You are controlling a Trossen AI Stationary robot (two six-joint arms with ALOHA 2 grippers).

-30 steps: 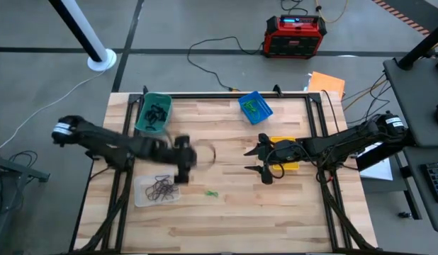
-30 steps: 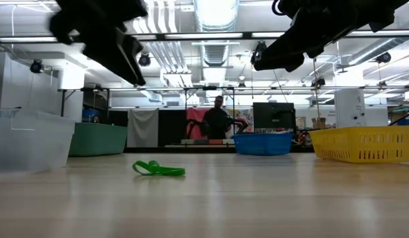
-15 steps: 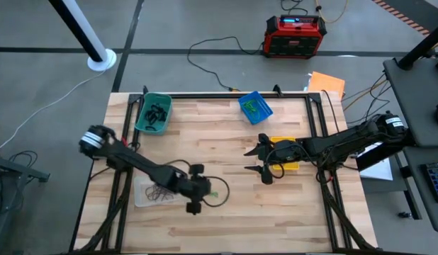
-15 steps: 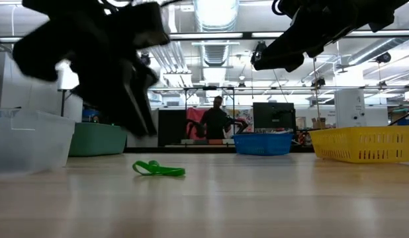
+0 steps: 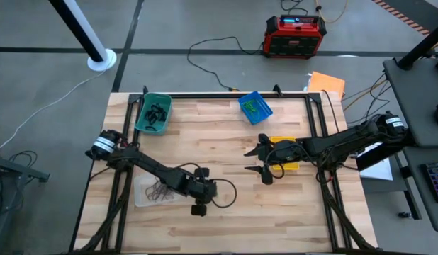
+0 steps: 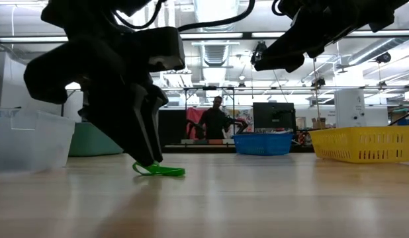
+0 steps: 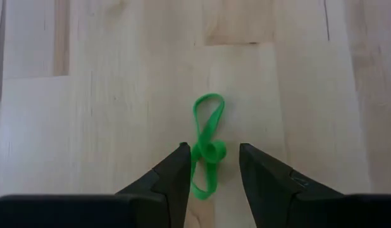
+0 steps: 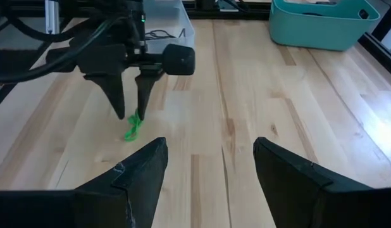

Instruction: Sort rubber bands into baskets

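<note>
A bright green rubber band point(image 7: 208, 149), twisted into a figure eight, lies flat on the wood near the table's middle front. My left gripper point(image 7: 213, 152) stands open over it, pointing steeply down, one finger on either side of the band's near loop. In the low view its tips point(image 6: 148, 160) reach down to the band point(image 6: 161, 170). In the high view this gripper point(image 5: 210, 191) hides the band. The baskets are teal point(image 5: 154, 113), blue point(image 5: 255, 106), yellow point(image 5: 288, 154) and clear point(image 5: 154, 190). My right gripper point(image 5: 251, 160) hangs open in the air beside the yellow basket. My left gripper comes from above, slanting down, with its fingers point(image 7: 179, 168) on either side of the green band's twisted near loop point(image 7: 211, 152). I cannot tell whether they touch it. The band lies flat on the table.
The clear basket holds dark bands, the teal one black bands, the blue one green bands. A red box point(image 5: 295, 35) sits on the floor beyond the far edge. A person point(image 6: 219, 119) stands far back in the room. Bare wood lies along the near edge.
My left gripper has swung from beside the teal basket toward the table's near edge and right, and has come down onto the green band, tipping more steeply downward. The band has kept its place.
</note>
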